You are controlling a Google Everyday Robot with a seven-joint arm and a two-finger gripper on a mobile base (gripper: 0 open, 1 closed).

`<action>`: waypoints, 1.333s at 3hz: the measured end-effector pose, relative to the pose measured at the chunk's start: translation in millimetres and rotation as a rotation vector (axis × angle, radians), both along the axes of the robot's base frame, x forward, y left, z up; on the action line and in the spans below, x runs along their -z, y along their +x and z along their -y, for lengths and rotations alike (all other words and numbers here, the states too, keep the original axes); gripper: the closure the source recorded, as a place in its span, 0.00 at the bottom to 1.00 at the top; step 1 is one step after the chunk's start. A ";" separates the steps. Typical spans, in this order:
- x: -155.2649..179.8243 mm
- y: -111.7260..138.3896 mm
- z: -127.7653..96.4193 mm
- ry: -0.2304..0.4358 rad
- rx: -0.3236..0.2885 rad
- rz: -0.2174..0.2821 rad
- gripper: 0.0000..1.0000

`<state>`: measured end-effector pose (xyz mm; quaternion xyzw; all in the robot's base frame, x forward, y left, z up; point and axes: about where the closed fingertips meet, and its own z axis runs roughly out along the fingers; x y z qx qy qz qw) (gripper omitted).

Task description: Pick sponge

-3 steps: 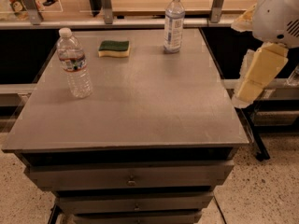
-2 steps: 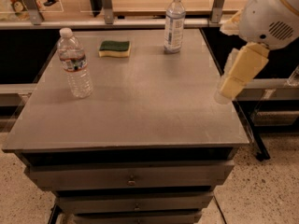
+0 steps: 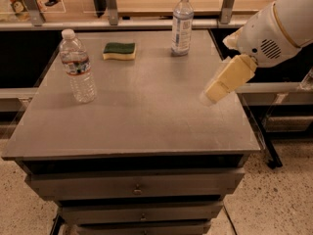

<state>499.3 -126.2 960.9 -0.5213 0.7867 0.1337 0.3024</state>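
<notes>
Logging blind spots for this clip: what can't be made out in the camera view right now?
1. Pincer, above the table's right side, far from the sponge: the arm behind it is cut off by the right and top edges.
2. Labels on the left bottle and the far bottle: print too small to read.
3. Drawers under the table: the lowest is cut off by the bottom edge.

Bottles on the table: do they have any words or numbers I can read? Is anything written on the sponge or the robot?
No text can be read here.
The front-left bottle: it has a label, but the print is too blurred to read.
The back bottle: the label print is too small to read.
The sponge: no writing shows.
The gripper, over the right side of the table: no writing shows.
</notes>
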 end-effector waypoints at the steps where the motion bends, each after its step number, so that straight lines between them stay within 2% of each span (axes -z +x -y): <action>1: -2.4 18.9 -11.7 0.087 0.007 0.070 0.00; 2: -11.5 39.6 -24.1 0.104 -0.022 0.174 0.00; 3: -13.2 57.0 -38.5 0.052 -0.037 0.225 0.00; 4: -13.3 56.9 -38.6 0.052 -0.037 0.225 0.00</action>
